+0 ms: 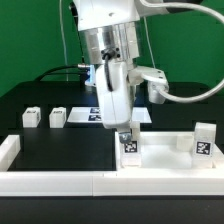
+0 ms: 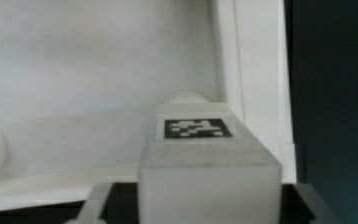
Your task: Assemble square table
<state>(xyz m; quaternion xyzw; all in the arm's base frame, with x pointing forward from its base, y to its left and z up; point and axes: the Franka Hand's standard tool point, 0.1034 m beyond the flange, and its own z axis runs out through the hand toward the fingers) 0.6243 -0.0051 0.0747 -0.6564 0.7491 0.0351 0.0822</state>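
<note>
The square table's white panel (image 1: 168,152) lies at the exterior view's right, and its raised rim (image 2: 231,60) shows in the wrist view. A white block leg (image 1: 129,146) with a tag stands upright on the panel's near left corner. My gripper (image 1: 128,134) comes straight down on it and is shut on the leg (image 2: 201,165), whose tagged side (image 2: 199,127) faces the wrist camera. My gripper (image 2: 202,208) has dark fingers (image 2: 123,205) pressed against both sides of the block. Another leg (image 1: 204,141) stands at the panel's right corner. Two more legs (image 1: 32,117) (image 1: 57,117) rest on the black table.
Long white border rails (image 1: 50,182) run along the table's front and left edge (image 1: 8,150). The marker board (image 1: 92,113) lies behind the arm. A grey cable (image 1: 190,95) loops off to the exterior view's right.
</note>
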